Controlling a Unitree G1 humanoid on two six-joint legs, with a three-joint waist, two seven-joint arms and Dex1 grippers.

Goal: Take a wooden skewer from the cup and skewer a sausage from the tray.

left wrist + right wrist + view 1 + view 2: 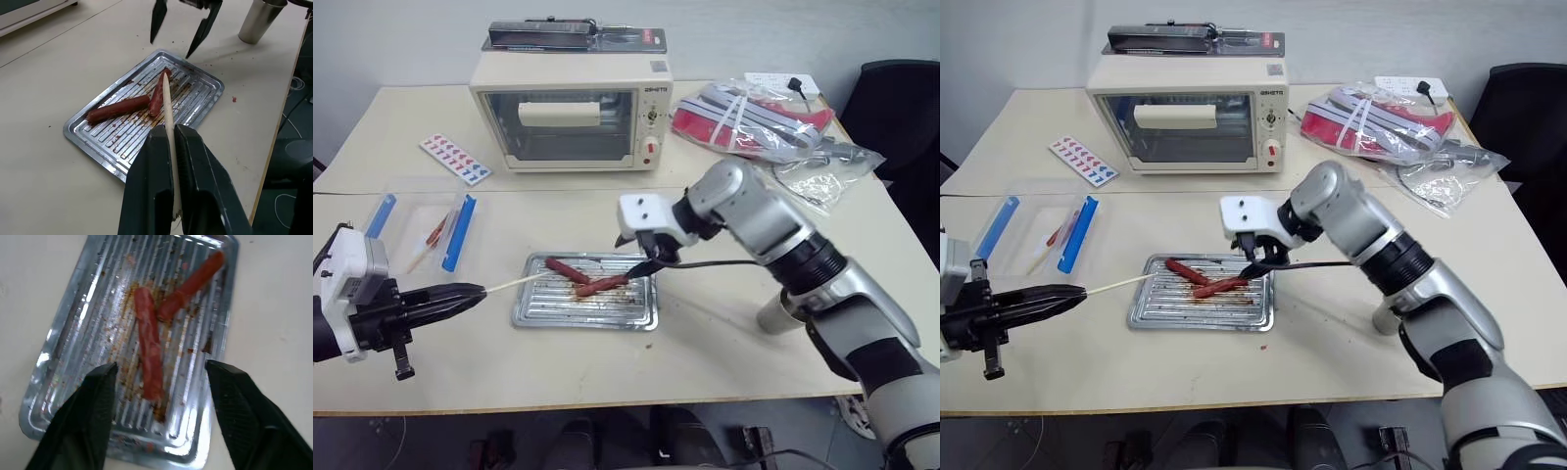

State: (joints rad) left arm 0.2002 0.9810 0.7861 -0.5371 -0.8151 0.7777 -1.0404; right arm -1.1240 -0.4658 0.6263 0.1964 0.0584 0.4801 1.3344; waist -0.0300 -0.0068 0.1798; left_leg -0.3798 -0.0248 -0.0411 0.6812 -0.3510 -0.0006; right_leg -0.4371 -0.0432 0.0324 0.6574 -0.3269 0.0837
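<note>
- Skewer grip first: we hold the wooden skewer (pixel 512 285) in our left gripper (pixel 475 292), fingers clamped tight on it, left of the tray (pixel 540 311), its tip past the tray's left edge.
- On the tray we see the sausage (pixel 192 284) crossing the darker sausage (pixel 149 350).
- Our right gripper (pixel 161 374) hangs over the tray's right end, fingers spread, holding nothing.
- Right of the tray stands the cup (pixel 772 315).
- Beyond the tray sits the toaster oven (pixel 570 113).
</note>
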